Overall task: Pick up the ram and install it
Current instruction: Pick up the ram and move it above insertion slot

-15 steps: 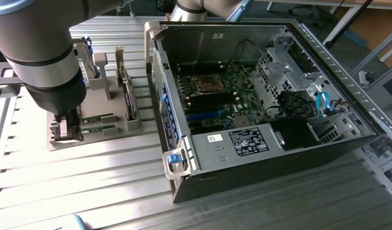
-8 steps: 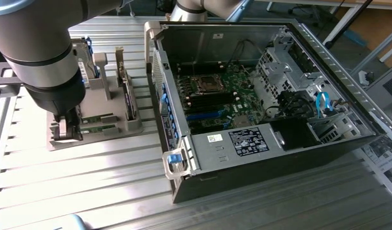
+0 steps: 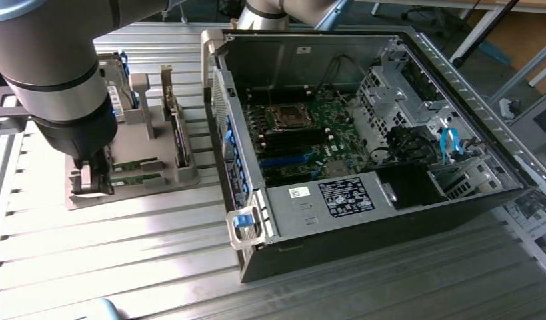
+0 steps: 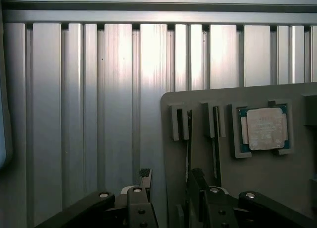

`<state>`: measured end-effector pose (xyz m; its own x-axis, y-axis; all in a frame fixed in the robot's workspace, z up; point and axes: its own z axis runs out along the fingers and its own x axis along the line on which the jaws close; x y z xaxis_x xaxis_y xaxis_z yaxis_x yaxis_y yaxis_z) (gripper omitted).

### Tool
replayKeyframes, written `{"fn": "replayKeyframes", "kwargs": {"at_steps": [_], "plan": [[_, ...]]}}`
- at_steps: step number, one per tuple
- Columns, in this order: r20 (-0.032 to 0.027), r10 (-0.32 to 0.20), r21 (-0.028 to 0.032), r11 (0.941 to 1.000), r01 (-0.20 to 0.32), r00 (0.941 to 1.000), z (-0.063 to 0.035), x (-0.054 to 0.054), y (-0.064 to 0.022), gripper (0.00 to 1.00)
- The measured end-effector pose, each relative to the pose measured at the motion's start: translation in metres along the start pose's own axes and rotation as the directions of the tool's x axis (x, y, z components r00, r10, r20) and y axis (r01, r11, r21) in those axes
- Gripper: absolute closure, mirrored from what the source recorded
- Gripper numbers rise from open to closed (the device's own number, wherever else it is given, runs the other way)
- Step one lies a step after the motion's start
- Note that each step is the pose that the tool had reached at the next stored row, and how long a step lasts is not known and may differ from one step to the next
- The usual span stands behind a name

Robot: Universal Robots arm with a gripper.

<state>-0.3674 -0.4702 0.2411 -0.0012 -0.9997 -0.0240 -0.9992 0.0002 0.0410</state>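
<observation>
The tool [image 3: 93, 175] hangs part open and empty at the lower left of the exterior view, low over the grey holder [image 3: 185, 175] on the counter [image 3: 121, 253]. The ram [image 4: 188, 146] stands on edge in a slot of that holder. In the wrist view its thin edge lies inside the gap between the fingers, close to one fingertip [image 4: 196, 174] and off-centre. Its long axis runs along the fingers, so the jaws span its thickness.

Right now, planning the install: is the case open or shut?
Open: the case has no side cover; the motherboard shows inside.
</observation>
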Motion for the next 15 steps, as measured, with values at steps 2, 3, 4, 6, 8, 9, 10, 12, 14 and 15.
{"fn": "replayKeyframes", "kwargs": {"at_steps": [2, 3, 4, 6, 8, 9, 10, 12, 14, 15], "plan": [[0.0000, 0.000, 0.0000, 1.0000, 0.000, 1.0000, 0.0007, -0.0007, 0.0006, 0.56], [0.0000, 0.000, 0.0000, 1.0000, 0.000, 1.0000, 0.0010, -0.0009, 0.0008, 0.56], [0.0000, 0.000, 0.0000, 1.0000, 0.000, 1.0000, 0.0013, -0.0011, 0.0010, 0.56], [0.0000, 0.000, 0.0000, 1.0000, 0.000, 1.0000, 0.0018, -0.0016, 0.0014, 0.56], [0.0000, 0.000, 0.0000, 1.0000, 0.000, 1.0000, 0.0023, -0.0020, 0.0017, 0.56], [0.0000, 0.000, 0.0001, 1.0000, 0.000, 1.0000, 0.0029, -0.0025, 0.0021, 0.56], [0.0000, 0.000, 0.0000, 1.0000, 0.000, 1.0000, 0.0033, -0.0027, 0.0023, 0.56], [0.0000, 0.000, 0.0000, 1.0000, 0.000, 1.0000, 0.0038, -0.0031, 0.0027, 0.56], [0.0000, 0.000, 0.0000, 1.0000, 0.000, 1.0000, 0.0044, -0.0035, 0.0032, 0.56], [0.0000, 0.000, 0.0000, 1.0000, 0.000, 1.0000, 0.0047, -0.0037, 0.0034, 0.56]]}}
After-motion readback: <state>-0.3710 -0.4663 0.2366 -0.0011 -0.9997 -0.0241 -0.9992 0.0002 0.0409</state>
